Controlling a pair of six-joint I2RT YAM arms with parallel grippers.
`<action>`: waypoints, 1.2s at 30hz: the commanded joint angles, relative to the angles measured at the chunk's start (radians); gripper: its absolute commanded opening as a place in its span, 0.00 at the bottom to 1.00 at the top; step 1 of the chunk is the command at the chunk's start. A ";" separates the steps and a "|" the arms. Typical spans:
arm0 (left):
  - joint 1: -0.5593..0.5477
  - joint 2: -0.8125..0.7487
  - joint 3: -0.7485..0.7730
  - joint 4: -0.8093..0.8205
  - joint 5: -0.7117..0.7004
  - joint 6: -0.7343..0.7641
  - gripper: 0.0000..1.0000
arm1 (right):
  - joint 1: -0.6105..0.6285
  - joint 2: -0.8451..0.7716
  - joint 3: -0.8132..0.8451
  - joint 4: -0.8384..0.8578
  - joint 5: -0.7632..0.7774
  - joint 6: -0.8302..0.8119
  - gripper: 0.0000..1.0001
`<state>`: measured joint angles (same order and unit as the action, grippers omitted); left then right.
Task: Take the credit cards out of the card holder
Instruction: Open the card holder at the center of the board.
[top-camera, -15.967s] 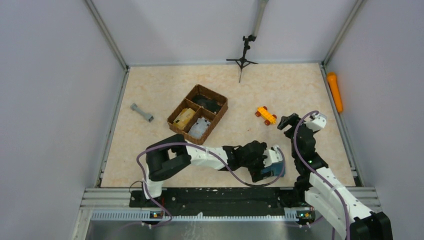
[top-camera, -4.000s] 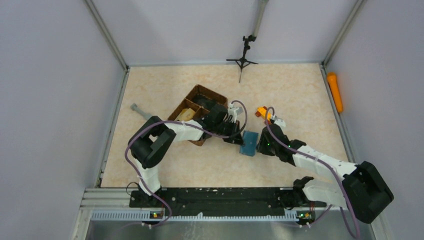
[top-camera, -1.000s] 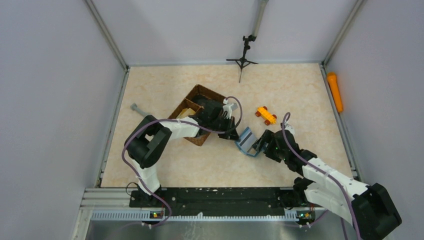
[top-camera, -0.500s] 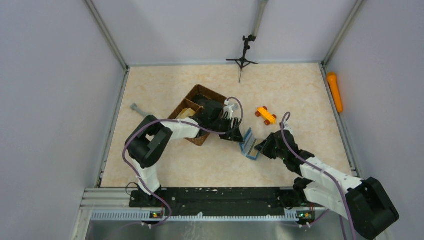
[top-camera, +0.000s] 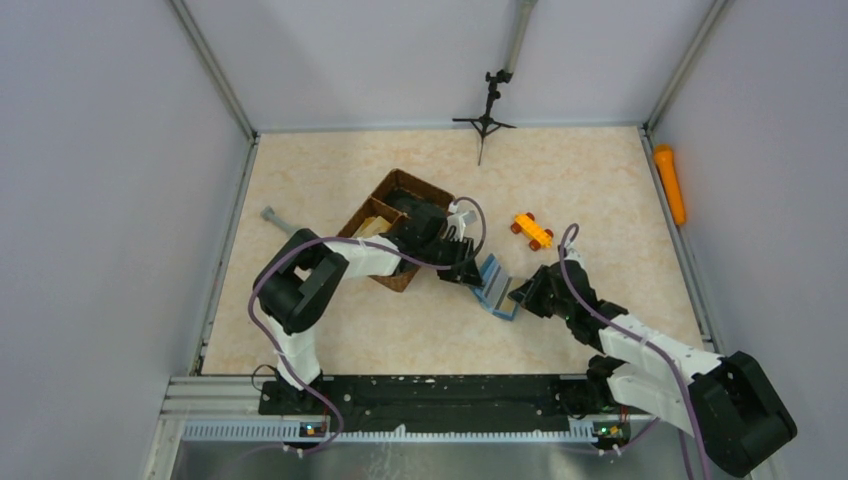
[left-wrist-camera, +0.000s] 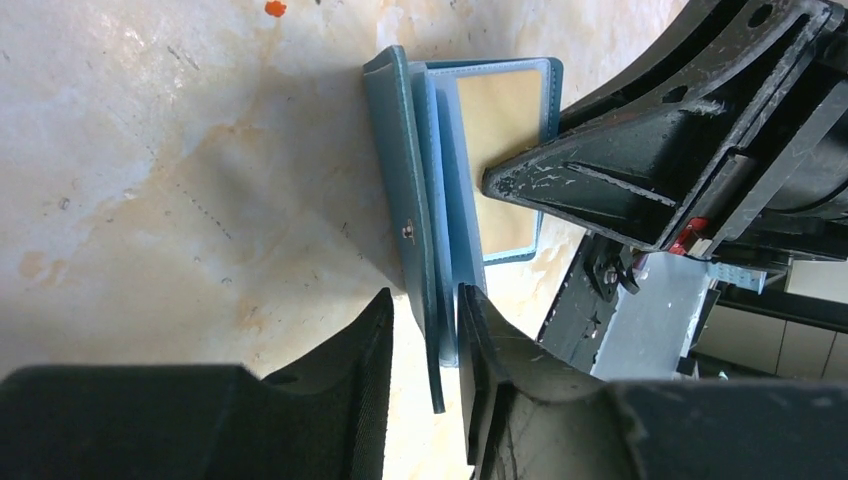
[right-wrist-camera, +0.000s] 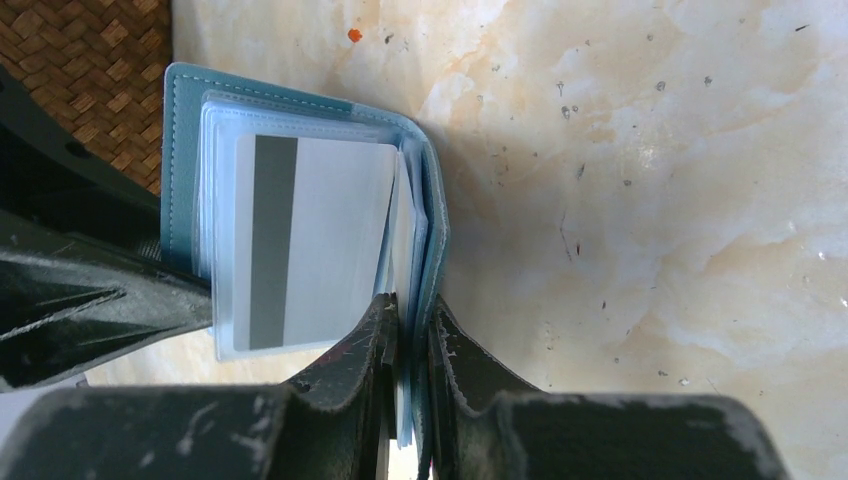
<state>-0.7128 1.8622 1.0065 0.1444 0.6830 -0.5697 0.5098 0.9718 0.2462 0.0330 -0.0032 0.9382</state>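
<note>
Beige marbled table, grey walls. The holder sits half open mid-table, just right of the basket, between both arms. The right gripper is pinched tight on one cover near the spine, apparently pinning it so the sleeves fan apart. The left gripper is part-open, jaws straddling the other cover's edge without clamping, likely to spread it wider. The cards sit in their sleeves, none out yet. A grey-striped one faces the right wrist camera.
</note>
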 joint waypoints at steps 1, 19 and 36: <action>0.001 0.023 0.034 -0.022 -0.006 0.031 0.31 | -0.013 0.021 -0.036 -0.040 0.023 -0.051 0.09; -0.098 0.068 0.161 -0.225 -0.063 0.175 0.29 | -0.014 0.127 -0.030 0.103 -0.095 -0.099 0.14; -0.051 0.016 0.100 -0.163 -0.076 0.134 0.38 | -0.016 -0.113 0.073 -0.247 0.011 -0.149 0.05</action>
<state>-0.7799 1.9331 1.1229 -0.0620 0.6117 -0.4393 0.4988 0.9157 0.2501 -0.0147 -0.0677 0.8402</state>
